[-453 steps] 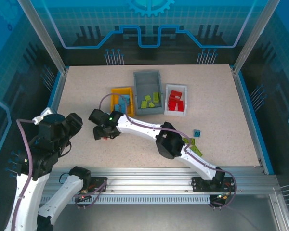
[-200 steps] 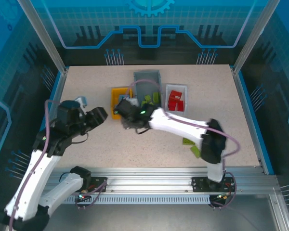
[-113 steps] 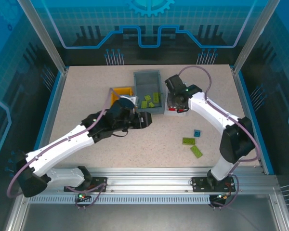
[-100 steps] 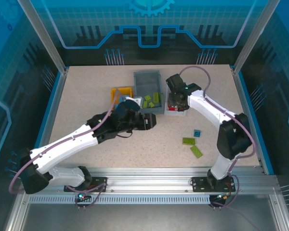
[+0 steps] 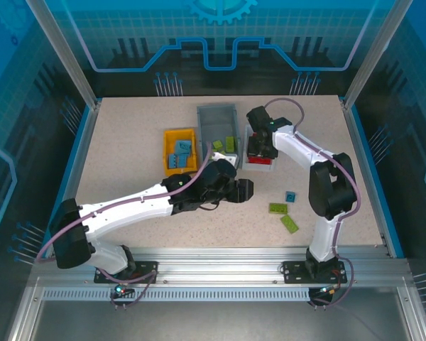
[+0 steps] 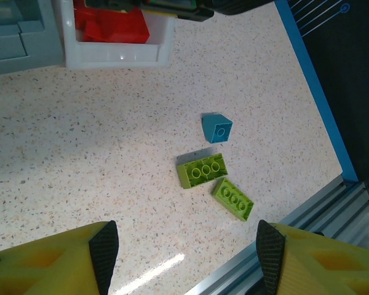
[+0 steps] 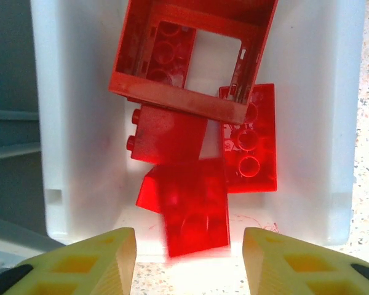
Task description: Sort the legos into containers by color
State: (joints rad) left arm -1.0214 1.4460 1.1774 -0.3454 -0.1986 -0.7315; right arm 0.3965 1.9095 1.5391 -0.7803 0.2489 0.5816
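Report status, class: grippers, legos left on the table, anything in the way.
Left gripper open, empty, near two loose green legos, one blue lego. Right gripper open over white bin of red legos. No obstruction seen.

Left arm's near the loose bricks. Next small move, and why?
Probably lower the left gripper toward the lime green brick between the blue brick and the other green brick: its jaws are open and empty, and these three lie unsorted on the table.

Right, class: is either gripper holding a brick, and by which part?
Neither. The left gripper is open above the table. The right gripper is open over the white bin; a blurred red brick lies clear of its fingers.
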